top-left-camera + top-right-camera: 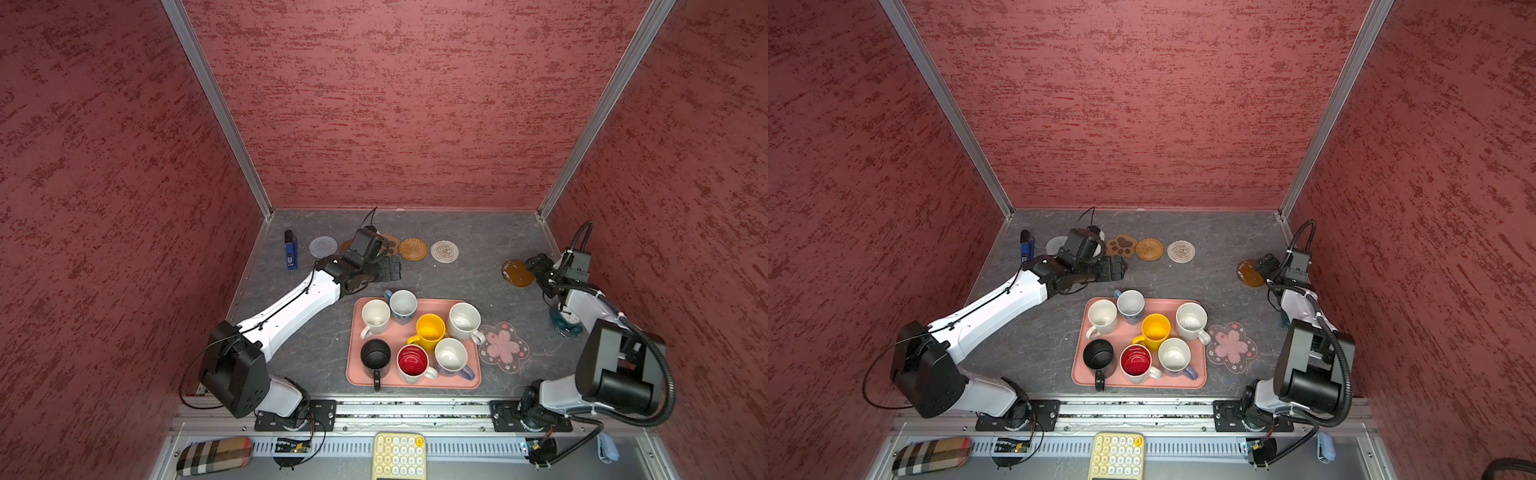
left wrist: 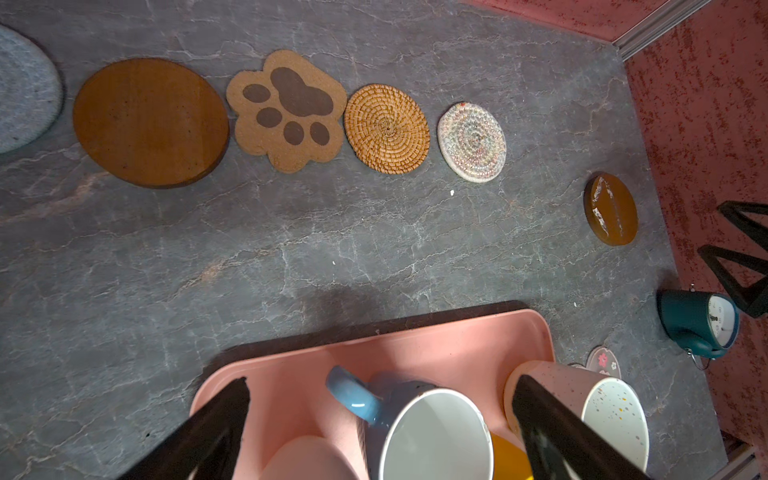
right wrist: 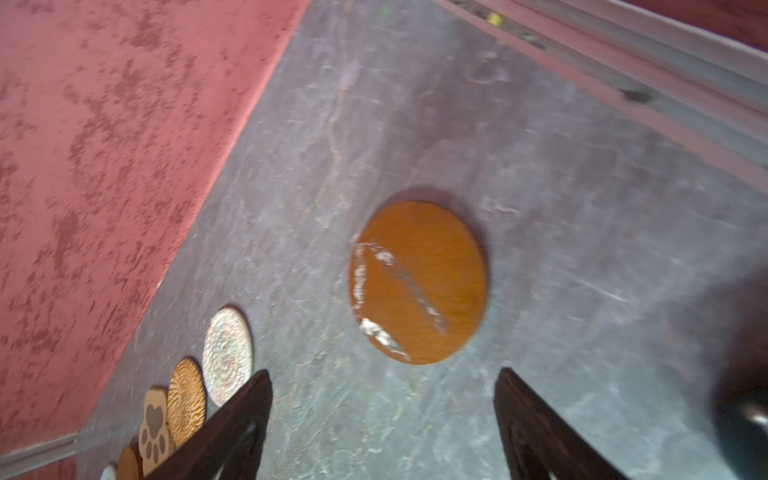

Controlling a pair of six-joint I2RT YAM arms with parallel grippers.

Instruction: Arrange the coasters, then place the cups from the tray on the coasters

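The flat salmon-pink tray (image 1: 434,305) sits up front, with seven handled mugs (image 1: 430,330) packed tight on it. My left pincer (image 2: 382,379) hangs wide open by the blue mug (image 2: 432,428); I might knock its neighbours. My right pincer (image 3: 384,371), open and empty, is just by the stray scratched brown disc (image 3: 419,282); a nudge could slide it off.

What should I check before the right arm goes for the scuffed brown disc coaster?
1. Right gripper fingers apart: ok.
2. Scuffed brown disc coaster flat, nothing on it: ok.
3. Disc between the fingers: not ok, it lies ahead of them.
4. Free spot beside the beige woven coaster ending the row: ok.
5. Pink flower-shaped coaster in the row: not ok, beside the salmon-pink tray.
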